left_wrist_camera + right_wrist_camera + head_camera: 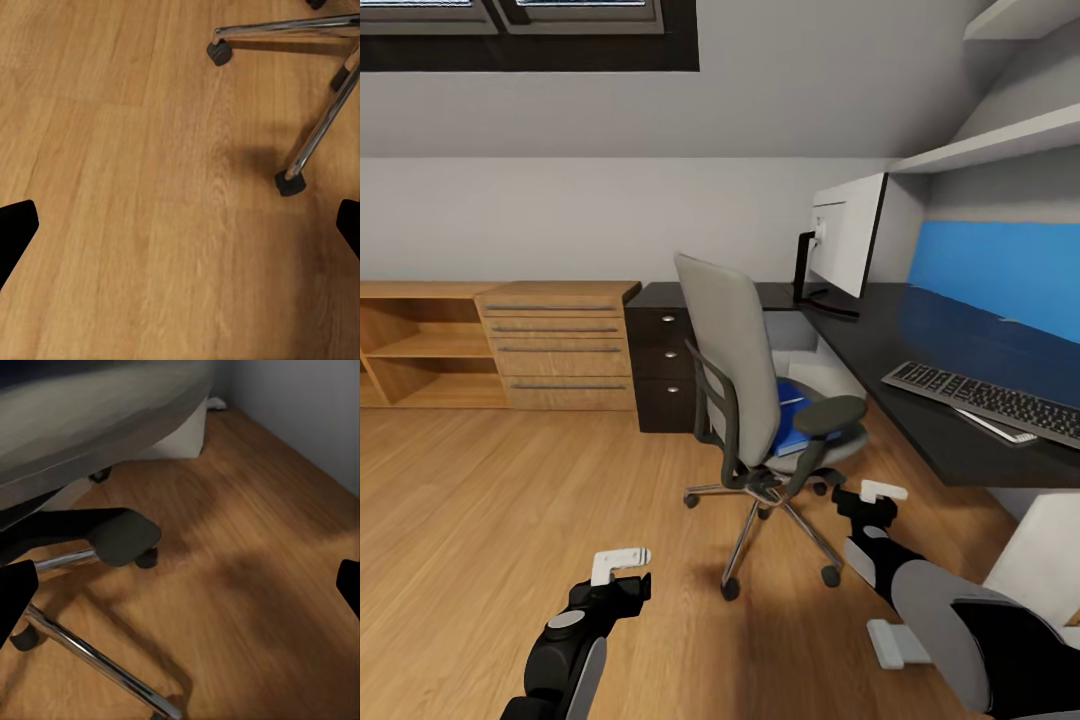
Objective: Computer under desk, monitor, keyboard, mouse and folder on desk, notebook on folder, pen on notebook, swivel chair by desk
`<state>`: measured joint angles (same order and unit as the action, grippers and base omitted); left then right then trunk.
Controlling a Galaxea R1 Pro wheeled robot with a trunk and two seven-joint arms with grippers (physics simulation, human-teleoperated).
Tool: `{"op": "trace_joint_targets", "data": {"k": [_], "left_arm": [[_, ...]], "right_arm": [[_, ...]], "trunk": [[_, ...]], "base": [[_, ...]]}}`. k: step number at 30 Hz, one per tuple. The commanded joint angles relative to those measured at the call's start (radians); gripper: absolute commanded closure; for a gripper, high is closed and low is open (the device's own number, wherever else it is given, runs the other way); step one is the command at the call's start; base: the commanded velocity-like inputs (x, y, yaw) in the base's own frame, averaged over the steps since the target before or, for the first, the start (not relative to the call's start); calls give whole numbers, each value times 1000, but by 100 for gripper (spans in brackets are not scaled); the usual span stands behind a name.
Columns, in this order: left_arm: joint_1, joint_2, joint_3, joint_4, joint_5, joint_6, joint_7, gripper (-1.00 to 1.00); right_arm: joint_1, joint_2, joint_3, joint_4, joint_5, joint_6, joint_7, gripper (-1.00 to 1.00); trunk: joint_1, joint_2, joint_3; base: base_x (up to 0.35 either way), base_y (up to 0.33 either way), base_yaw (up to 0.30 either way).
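Bedroom workspace, head view: your robot faces the swivel chair [760,400], which stands out on the wood floor [510,500] just off the near edge of the black counter [920,340], its tall back turned toward you and to the left. The blue folder [792,415] lies flat on the seat, partly hidden behind the backrest and the right armrest, with something dark resting on it (too hidden to name). On the counter, the monitor [847,240] stands at the far end and the keyboard [990,400] lies nearer, along the right side.

Both claws hang low and hold nothing. The right claw [870,497] sits just beside the chair's chrome base, and its wrist view shows its black fingertips [16,596] wide apart at the frame edges. The left claw [622,565] hovers over bare floor, its tips likewise spread.

The relation to mind: the folder lies up and slightly left of your right claw, beyond the armrest, and the right arm is plainly the nearer. The folder's long axis cannot be told from here. Expect to lift over the armrest before coming down onto the seat.
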<state>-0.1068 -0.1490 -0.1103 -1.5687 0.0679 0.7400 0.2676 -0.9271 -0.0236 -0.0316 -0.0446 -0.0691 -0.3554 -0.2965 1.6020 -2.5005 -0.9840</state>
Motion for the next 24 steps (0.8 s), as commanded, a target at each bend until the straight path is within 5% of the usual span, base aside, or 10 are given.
{"op": "trace_joint_targets", "data": {"k": [1,13,18,24], "left_arm": [[-1,0,-1,-1,7,4,7,-100],[-1,2,0,1,7,5,4,-100],[-1,0,-1,4,6,6,4,-100],[-1,1,-1,6,6,7,4,-100]], "right_arm": [[-1,-2,-2,1,-7,-7,3,-100],[2,-5,-1,3,-1,-69,3,-100],[6,-1,1,9,4,-176,5,-100],[8,5,2,18,5,-206,5,-100]], "trunk": [[0,0,-1],[0,0,-1],[0,0,-1],[0,0,-1]], "base": [[32,0,0],[215,0,0],[45,0,0],[3,0,72]]}}
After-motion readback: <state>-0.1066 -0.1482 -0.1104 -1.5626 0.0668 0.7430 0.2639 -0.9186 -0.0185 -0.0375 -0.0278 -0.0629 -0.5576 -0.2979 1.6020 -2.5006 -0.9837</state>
